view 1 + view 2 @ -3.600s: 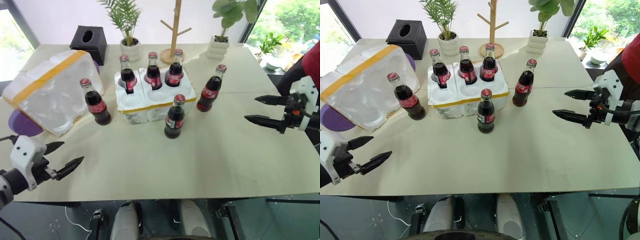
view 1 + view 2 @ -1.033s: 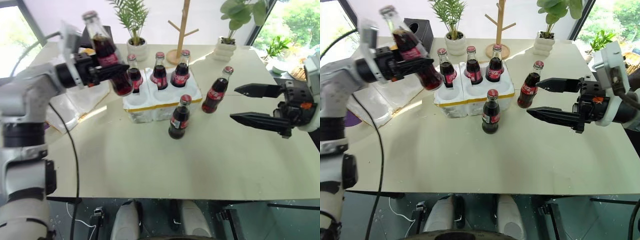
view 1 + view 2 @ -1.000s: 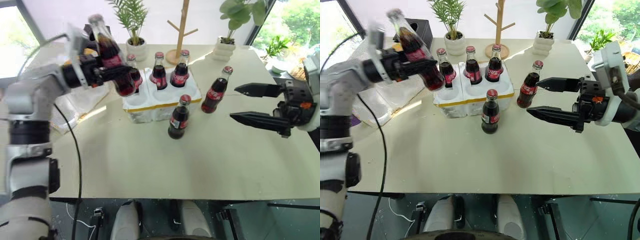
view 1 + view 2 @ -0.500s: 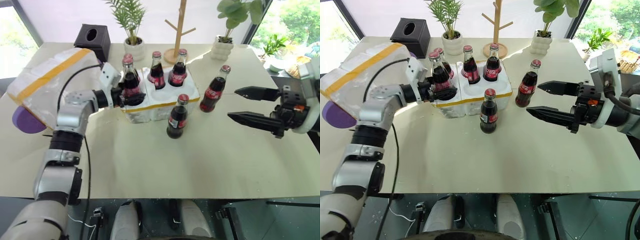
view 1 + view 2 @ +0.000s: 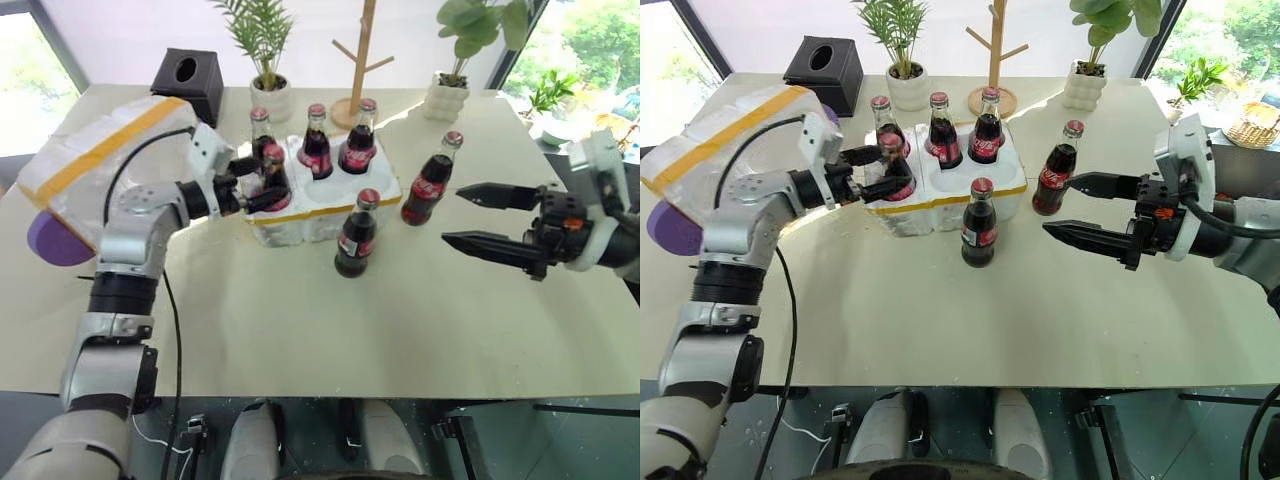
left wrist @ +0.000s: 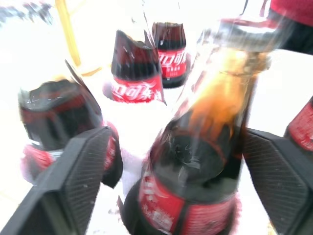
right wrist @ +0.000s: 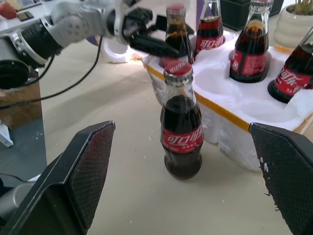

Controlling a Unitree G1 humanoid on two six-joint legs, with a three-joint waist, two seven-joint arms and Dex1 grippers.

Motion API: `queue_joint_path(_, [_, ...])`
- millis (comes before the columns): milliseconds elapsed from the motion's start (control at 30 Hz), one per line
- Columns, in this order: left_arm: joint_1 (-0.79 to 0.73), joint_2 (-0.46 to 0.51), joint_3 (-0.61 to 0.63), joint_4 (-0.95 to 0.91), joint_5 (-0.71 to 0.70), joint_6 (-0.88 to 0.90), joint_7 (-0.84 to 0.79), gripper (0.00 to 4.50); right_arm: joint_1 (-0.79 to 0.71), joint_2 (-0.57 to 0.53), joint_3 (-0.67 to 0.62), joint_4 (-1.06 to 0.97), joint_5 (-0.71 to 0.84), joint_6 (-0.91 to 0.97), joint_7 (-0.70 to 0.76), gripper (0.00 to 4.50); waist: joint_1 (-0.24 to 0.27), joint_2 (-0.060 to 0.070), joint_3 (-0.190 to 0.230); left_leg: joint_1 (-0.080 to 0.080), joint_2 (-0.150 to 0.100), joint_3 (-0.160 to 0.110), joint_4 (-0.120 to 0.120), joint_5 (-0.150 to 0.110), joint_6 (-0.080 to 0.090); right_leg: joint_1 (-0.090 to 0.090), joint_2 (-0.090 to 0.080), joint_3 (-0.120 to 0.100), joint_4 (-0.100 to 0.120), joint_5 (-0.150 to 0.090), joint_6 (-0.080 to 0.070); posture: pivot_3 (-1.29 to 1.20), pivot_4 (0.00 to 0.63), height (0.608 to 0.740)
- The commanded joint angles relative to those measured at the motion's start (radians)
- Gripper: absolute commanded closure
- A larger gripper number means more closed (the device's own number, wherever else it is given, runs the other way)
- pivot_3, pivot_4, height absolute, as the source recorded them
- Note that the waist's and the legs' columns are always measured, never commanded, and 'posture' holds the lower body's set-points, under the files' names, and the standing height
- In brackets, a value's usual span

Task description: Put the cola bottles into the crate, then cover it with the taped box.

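now left claw (image 5: 262, 180) spread around bottle (image 5: 272, 172) at crate (image 5: 322, 205) left edge

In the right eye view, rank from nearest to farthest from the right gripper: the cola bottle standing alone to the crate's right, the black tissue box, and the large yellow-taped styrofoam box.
1. Cola bottle right of the crate, just beyond the right gripper.
2. Black tissue box, at the table's far left.
3. Large yellow-taped styrofoam box, leftmost, at the table's left edge.

A black tissue box (image 5: 184, 82), two potted plants (image 5: 262, 62) and a wooden stand (image 5: 352, 70) line the table's far edge.
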Motion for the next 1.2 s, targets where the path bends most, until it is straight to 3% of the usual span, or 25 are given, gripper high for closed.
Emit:
queue_joint_path(33, [-0.027,0.069,0.076,-0.116,-0.090,0.102,-0.033,0.11,-0.002,0.015,0.002,-0.016,-0.006,-0.012,-0.011,0.00,-0.002,0.000,0.000,0.000,0.000,0.000,0.000,0.000,0.000,0.000,0.000,0.000,0.000,0.000,0.000,0.00,0.150,0.740])
queue_joint_path(167, [-0.034,0.220,0.171,-0.255,-0.270,0.335,-0.108,0.11,0.027,0.046,0.036,-0.039,-0.038,-0.024,-0.040,0.00,-0.011,0.000,0.000,0.000,0.001,0.000,0.000,0.000,0.000,0.000,0.000,0.000,0.000,0.000,0.000,0.00,0.150,0.740])
queue_joint_path(300, [0.102,0.364,0.209,-0.437,-0.394,0.454,-0.216,0.11,0.064,0.095,0.108,-0.064,-0.120,-0.077,-0.070,0.00,-0.019,0.002,-0.001,0.001,0.000,0.000,-0.001,0.000,0.000,0.001,-0.001,0.000,0.000,0.000,0.000,0.00,0.150,0.740])
queue_joint_path(367, [0.191,0.389,0.205,-0.533,-0.407,0.450,-0.223,0.11,0.064,0.138,0.145,-0.061,-0.145,-0.090,-0.095,0.00,-0.021,0.002,-0.001,0.003,0.000,0.001,-0.001,0.000,0.000,0.003,-0.001,0.001,0.000,-0.001,0.000,0.00,0.150,0.740])
queue_joint_path(567, [0.341,0.331,0.142,-0.671,-0.359,0.374,-0.144,0.11,-0.009,0.312,0.285,0.016,-0.269,-0.146,-0.207,0.00,-0.017,0.001,-0.001,0.004,0.000,0.000,-0.001,0.001,-0.002,0.005,0.000,0.000,0.000,0.000,-0.001,0.00,0.150,0.740])
queue_joint_path(1067, [0.335,0.303,0.100,-0.663,-0.329,0.310,-0.085,0.11,-0.161,0.586,0.486,0.241,-0.477,-0.243,-0.241,0.00,-0.019,0.001,-0.001,0.004,0.000,-0.001,-0.002,0.001,-0.002,0.004,0.000,0.000,0.000,0.000,-0.001,0.00,0.150,0.740])
queue_joint_path(1167, [0.331,0.305,0.096,-0.654,-0.315,0.298,-0.081,0.00,-0.186,0.619,0.479,0.259,-0.477,-0.237,-0.239,0.83,-0.019,0.001,-0.001,0.004,0.000,-0.001,-0.002,0.001,-0.002,0.004,0.000,0.000,0.000,0.000,-0.001,0.00,0.150,0.740])
queue_joint_path(1200, [0.329,0.306,0.098,-0.649,-0.313,0.296,-0.079,0.00,-0.188,0.618,0.472,0.246,-0.469,-0.232,-0.230,1.30,-0.019,0.001,-0.001,0.003,0.000,-0.001,-0.002,0.001,-0.002,0.004,0.000,0.000,0.000,0.000,-0.001,0.00,0.150,0.740])
